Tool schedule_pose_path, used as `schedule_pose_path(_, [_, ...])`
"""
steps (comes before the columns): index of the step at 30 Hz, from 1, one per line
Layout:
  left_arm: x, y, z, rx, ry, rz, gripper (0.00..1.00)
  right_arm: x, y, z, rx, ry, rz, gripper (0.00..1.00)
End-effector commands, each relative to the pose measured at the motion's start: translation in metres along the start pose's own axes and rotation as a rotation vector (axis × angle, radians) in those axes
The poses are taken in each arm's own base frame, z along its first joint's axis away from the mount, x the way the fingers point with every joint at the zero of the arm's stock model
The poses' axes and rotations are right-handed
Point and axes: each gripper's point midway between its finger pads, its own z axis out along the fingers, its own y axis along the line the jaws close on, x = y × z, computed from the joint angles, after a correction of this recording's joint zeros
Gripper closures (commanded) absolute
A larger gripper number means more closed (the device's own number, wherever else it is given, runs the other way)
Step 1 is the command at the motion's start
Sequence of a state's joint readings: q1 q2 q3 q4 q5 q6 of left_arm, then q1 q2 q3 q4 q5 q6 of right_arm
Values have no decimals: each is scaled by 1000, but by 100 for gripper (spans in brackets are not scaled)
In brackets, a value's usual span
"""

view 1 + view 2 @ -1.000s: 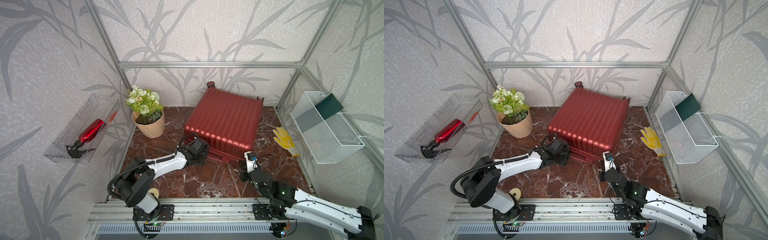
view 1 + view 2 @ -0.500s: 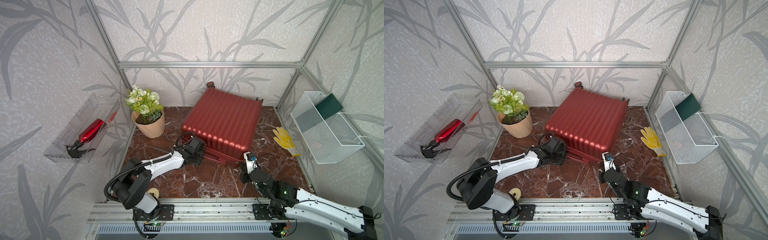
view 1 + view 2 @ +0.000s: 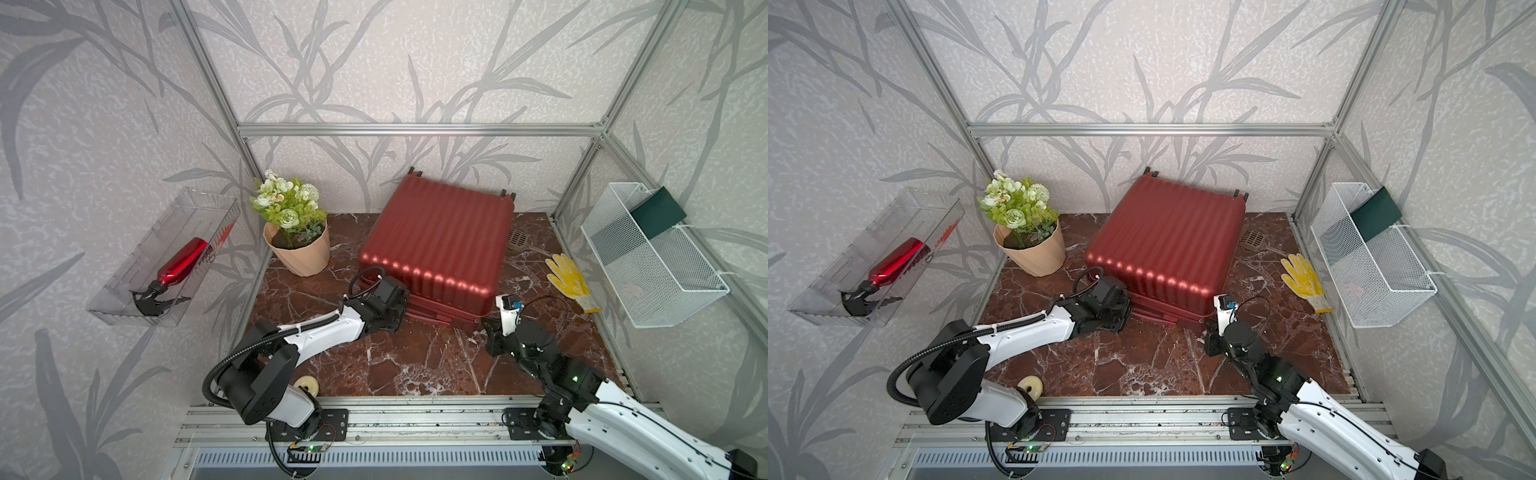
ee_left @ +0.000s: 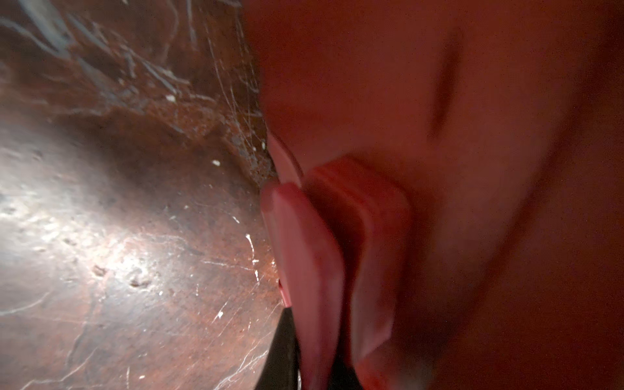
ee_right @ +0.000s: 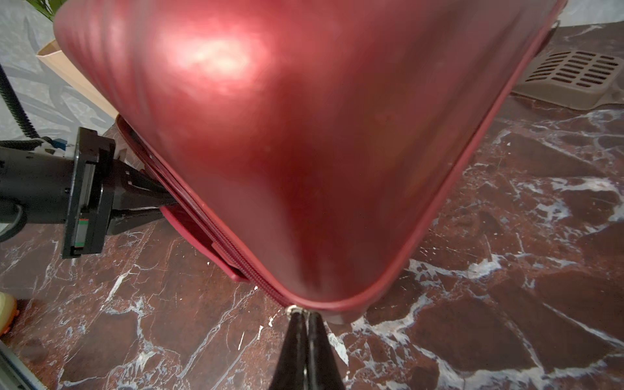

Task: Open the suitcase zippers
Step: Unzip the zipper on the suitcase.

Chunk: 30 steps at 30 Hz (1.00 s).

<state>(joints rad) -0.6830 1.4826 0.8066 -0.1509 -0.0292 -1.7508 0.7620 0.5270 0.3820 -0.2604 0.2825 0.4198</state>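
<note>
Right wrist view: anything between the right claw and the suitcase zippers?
Nothing visible. The right claw is shut, with its tips right at the zippers on the near corner of the suitcase, touching a small silver piece there. The left claw sits further along the same edge, not in between.

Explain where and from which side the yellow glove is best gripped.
Probably the cuff, from straight above: the yellow glove lies flat on the marble surface, so no side offers an edge, and the cuff is its narrow end, pointing towards the robot.
</note>
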Motion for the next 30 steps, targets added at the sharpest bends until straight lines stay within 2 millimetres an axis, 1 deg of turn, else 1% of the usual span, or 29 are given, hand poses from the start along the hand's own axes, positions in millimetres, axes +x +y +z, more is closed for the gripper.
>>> schedule_pose_path(1, [-99,19,-21,-54,-437,15,100,-18,-66,-18,334,-127,20,100])
schedule_pose_path(3, [-100,19,-21,-58,-437,14,100,-15,-69,-19,340,-141,36,100])
schedule_pose_path(6, [-97,17,-19,-54,-421,12,100,-13,-68,-15,316,-183,41,100])
schedule_pose_path(7, [-95,17,-17,-58,-414,14,100,-13,-71,-14,331,-198,42,100])
schedule_pose_path(10, [-94,17,-17,-53,-402,15,100,-17,-78,-13,378,-243,20,100])
schedule_pose_path(12, [-92,19,-16,-54,-393,20,100,-23,-78,-10,383,-273,3,100])
schedule_pose_path(15, [-87,19,-14,-49,-358,37,100,-29,-81,-2,400,-278,17,100])
schedule_pose_path(19, [-78,20,-14,-42,-316,48,100,-34,-85,17,376,-253,72,100])
schedule_pose_path(23, [-72,23,-15,-30,-300,63,100,-40,-88,30,363,-239,94,100])
schedule_pose_path(28, [-60,29,-14,-23,-267,92,100,-45,-94,43,352,-214,124,100])
schedule_pose_path(30, [-53,27,-14,-5,-246,115,100,-46,-97,47,346,-204,140,100])
